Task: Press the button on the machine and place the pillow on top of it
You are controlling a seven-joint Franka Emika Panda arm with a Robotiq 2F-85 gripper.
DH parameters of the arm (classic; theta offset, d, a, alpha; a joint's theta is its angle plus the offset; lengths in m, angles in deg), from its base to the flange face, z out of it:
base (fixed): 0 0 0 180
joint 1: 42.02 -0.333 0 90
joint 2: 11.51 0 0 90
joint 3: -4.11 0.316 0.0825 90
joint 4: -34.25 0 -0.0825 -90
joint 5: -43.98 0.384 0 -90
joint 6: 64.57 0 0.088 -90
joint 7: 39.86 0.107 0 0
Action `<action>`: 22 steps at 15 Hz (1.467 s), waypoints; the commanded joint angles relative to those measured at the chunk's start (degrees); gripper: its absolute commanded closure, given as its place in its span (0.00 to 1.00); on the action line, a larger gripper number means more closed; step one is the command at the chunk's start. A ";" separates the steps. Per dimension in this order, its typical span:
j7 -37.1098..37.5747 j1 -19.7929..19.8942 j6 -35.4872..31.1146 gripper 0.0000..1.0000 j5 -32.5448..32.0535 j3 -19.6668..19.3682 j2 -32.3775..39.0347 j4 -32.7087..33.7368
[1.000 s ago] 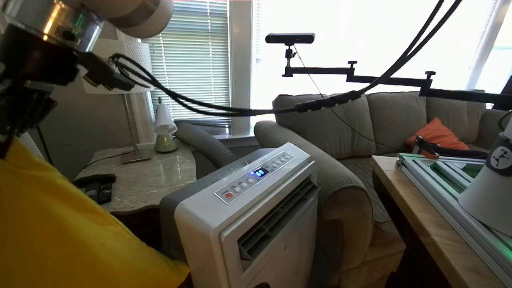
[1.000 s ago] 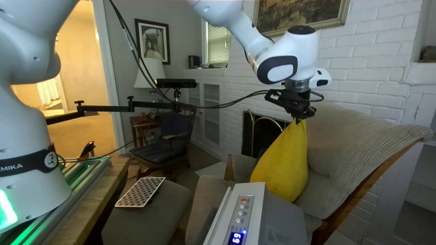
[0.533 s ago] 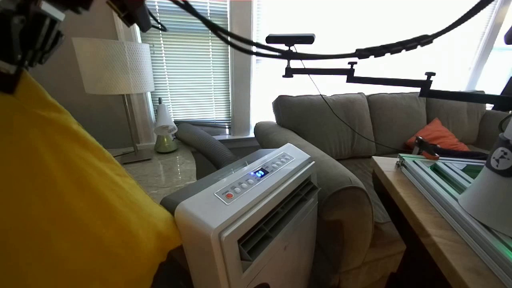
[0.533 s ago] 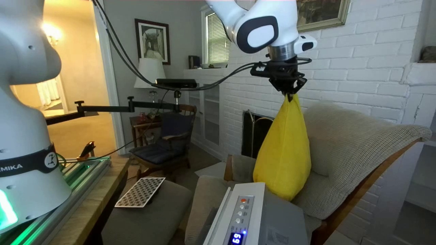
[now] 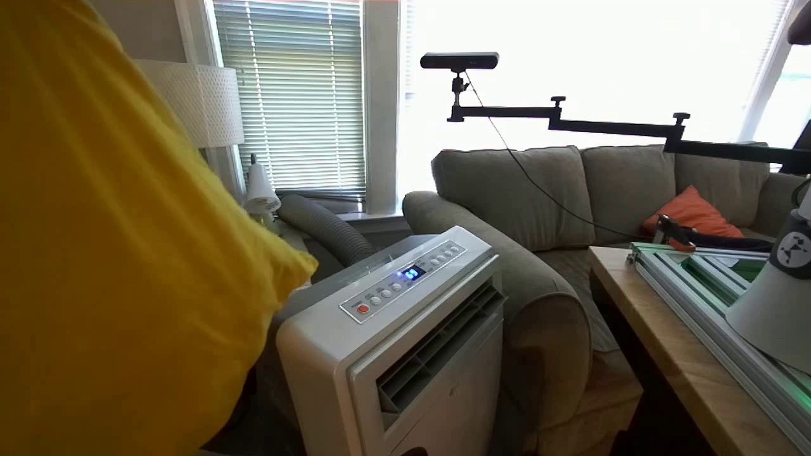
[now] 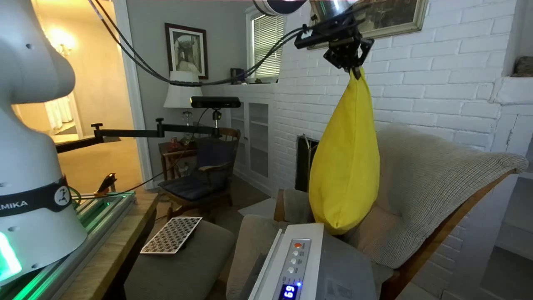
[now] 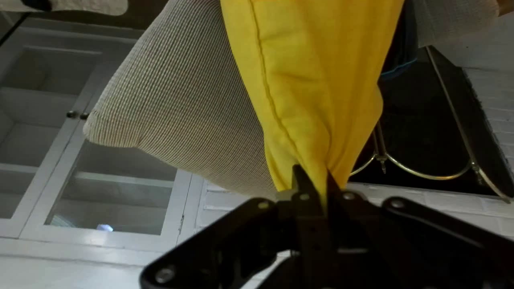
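A plump bright-yellow fabric pillow [image 6: 345, 158] hangs in the air by one pinched corner, drawn to a narrow peak at the top and swelling to a rounded bottom. In the wrist view a stitched seam runs along it and folds gather at the pinch. Near it stands a large, boxy, white-and-grey plastic machine [image 5: 389, 342], with a dark louvred vent [image 5: 437, 349] across its front. On its white top lies a grey control strip [image 6: 297, 266] with a blue-lit digital display [image 5: 414, 273] and, at the end nearer the pillow, a round orange-red button [image 5: 363, 309]. In an exterior view, a soft corner of the pillow overlaps the machine's grey rear part; whether they touch cannot be told
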 commanded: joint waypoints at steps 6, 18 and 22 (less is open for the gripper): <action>2.79 1.85 -2.54 0.98 0.53 -2.16 -17.83 -7.49; 14.28 -11.65 -0.76 0.93 -9.75 -15.89 -23.98 -9.53; 14.19 -11.68 -0.76 0.93 -9.70 -15.95 -23.25 -9.53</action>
